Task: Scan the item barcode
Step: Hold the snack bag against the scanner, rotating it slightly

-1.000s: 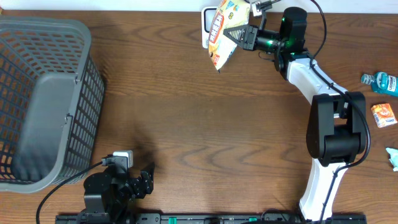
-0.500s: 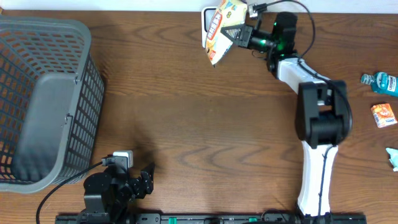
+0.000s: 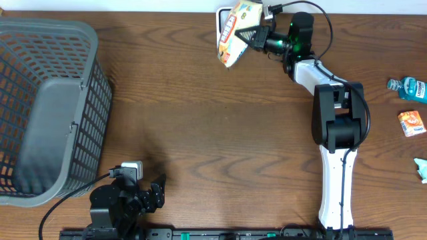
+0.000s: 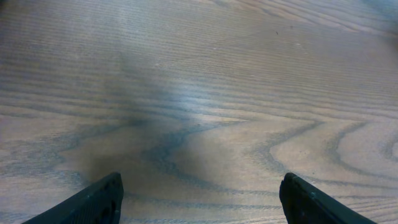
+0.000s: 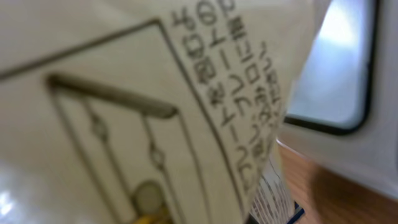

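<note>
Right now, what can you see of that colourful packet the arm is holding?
The packet is a glossy, crinkled bag, yellow, white and orange-red with bold lettering; its pale back carries small printed text and a line drawing. The right gripper is shut on one edge, holding it tilted over a white device at the far edge of the table. Whether they touch is unclear.

Table viewed straight down by overhead cam. Left wrist cam aimed low over wood, left gripper at btm edge. Right wrist cam held v. close to snack bag; bag & scanner shared w/ overhead.
</note>
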Robot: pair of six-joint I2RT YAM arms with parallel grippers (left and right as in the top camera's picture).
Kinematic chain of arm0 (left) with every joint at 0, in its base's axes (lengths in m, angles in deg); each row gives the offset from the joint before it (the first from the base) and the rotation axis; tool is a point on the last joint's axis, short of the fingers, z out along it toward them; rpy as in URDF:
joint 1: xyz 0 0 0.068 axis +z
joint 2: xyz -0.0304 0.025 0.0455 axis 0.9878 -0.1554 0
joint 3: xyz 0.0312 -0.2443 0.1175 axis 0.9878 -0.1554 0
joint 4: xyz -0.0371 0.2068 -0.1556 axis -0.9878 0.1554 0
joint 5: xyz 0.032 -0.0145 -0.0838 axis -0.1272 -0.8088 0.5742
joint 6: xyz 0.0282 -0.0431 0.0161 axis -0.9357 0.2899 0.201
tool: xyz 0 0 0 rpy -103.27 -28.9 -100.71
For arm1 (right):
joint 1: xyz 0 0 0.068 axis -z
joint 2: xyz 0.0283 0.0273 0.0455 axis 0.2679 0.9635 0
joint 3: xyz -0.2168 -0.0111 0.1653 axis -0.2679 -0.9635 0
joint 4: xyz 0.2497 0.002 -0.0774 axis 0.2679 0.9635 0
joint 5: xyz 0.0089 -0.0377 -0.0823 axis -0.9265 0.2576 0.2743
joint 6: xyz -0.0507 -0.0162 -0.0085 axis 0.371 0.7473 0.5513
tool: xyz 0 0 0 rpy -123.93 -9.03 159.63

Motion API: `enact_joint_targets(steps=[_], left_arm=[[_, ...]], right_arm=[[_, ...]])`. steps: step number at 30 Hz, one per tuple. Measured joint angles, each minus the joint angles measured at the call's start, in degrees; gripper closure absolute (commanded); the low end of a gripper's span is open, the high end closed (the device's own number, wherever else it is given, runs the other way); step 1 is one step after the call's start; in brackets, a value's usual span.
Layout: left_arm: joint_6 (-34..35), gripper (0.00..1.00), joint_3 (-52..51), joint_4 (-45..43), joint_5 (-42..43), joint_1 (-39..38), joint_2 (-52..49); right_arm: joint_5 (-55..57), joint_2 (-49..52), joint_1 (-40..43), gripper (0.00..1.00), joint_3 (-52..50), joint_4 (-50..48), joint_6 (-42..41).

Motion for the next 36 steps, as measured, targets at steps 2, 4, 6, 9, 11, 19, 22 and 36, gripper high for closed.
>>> enact_joint_targets(steps=[2, 4, 6, 9, 11, 19, 22, 36], left_arm=[[0.0, 0.2, 0.0, 0.0, 0.0, 0.0, 0.0], [0.0, 0.19, 0.0, 0.0, 0.0, 0.0, 0.0], [0.0, 0.2, 0.0, 0.0, 0.0, 0.0, 0.0], [0.0, 0.2, 0.0, 0.0, 0.0, 0.0, 0.0], [0.0, 0.2, 0.0, 0.0, 0.0, 0.0, 0.0], [0.0, 0.19, 0.0, 0.0, 0.0, 0.0, 0.0], [0.0, 0.2, 0.0, 0.0, 0.0, 0.0, 0.0], [0.0, 0.2, 0.0, 0.0, 0.0, 0.0, 0.0]], right_arm=[[0.0, 0.2, 0.2, 0.99, 0.0, 2.8, 0.7], [-0.2, 0.6, 0.3, 0.99, 0.0, 3.2, 1.2], [-0.9, 1.0, 0.5, 0.99, 0.0, 3.1, 1.5], [-2.1, 1.6, 0.6, 0.99, 0.0, 2.8, 1.8], [-3.3, 2.1, 0.5, 0.99, 0.1, 2.9, 1.9], [-5.5, 7.4, -0.1, 0.99, 0.9, 4.7, 1.6], [-5.0, 8.1, -0.1, 0.99, 0.9, 7.4, 1.8], [-1.9, 7.5, -0.3, 0.99, 2.9, 16.1, 7.2]])
